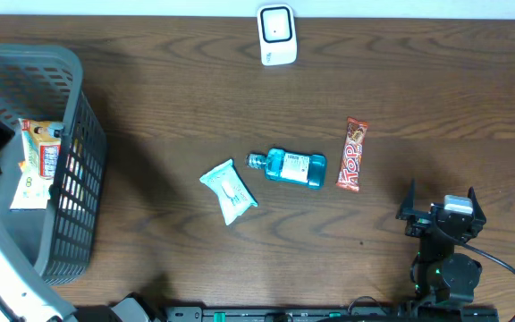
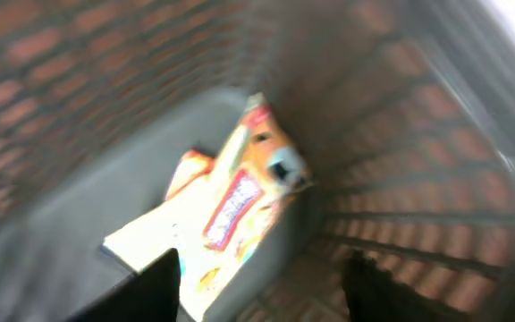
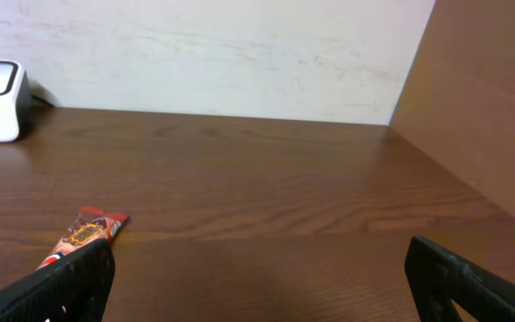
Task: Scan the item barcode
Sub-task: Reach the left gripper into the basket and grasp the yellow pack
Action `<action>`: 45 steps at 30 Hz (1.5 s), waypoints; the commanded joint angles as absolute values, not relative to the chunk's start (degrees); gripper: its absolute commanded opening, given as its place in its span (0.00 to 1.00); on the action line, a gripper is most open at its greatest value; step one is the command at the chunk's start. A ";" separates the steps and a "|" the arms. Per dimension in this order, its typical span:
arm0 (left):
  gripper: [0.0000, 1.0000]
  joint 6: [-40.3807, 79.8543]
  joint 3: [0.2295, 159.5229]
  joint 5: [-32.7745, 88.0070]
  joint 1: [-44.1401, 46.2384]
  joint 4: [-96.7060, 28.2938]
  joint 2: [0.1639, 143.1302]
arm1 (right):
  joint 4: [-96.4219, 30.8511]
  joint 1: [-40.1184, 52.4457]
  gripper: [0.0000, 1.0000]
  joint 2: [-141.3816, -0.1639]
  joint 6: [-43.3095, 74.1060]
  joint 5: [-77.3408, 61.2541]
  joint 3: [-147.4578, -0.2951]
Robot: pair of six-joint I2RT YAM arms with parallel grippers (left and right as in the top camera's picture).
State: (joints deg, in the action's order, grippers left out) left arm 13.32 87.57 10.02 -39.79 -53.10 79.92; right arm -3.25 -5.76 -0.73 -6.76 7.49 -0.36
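Snack packet (image 1: 36, 165) lies in the grey basket (image 1: 80, 192) at far left, close to its right wall. Judged light, soft, crinkly film with a slick face, so best pinched at a sealed end.

Left gripper (image 2: 265, 259) hangs over it, fingers apart, nothing seen between them; view blurred. Right gripper (image 1: 441, 190) at near right, jaws wide, empty.

Count: one scanner (image 1: 276, 34), far centre; one basket; four items: the packet, plus wipes pack (image 1: 229, 190), blue bottle (image 1: 293, 167) and candy bar (image 1: 353, 155) on the table (image 1: 150, 89).

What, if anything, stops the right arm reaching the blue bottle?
Likely yes, it can reach. The right tool stands open, holding nothing; only the flat candy bar lies between it and the blue bottle, low enough to pass over.
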 commanded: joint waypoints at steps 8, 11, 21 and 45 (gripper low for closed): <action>0.63 21.58 79.61 0.84 -39.94 -54.19 95.29 | -3.46 -5.52 0.99 -0.64 -7.35 7.79 -0.32; 0.63 21.54 79.61 0.84 -39.97 -53.95 99.81 | -3.46 -5.52 0.99 -0.64 -7.35 7.79 -0.32; 0.61 21.52 79.64 0.78 -39.97 -52.21 104.99 | -3.46 -5.52 0.99 -0.64 -7.35 7.79 -0.32; 0.96 3.01 80.68 1.06 -40.07 -42.57 106.80 | -3.46 -5.52 0.99 -0.64 -7.35 7.79 -0.32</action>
State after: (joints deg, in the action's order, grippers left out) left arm 5.78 80.18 1.30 -39.81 -42.13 103.90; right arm -3.25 -5.76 -0.73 -6.76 7.49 -0.36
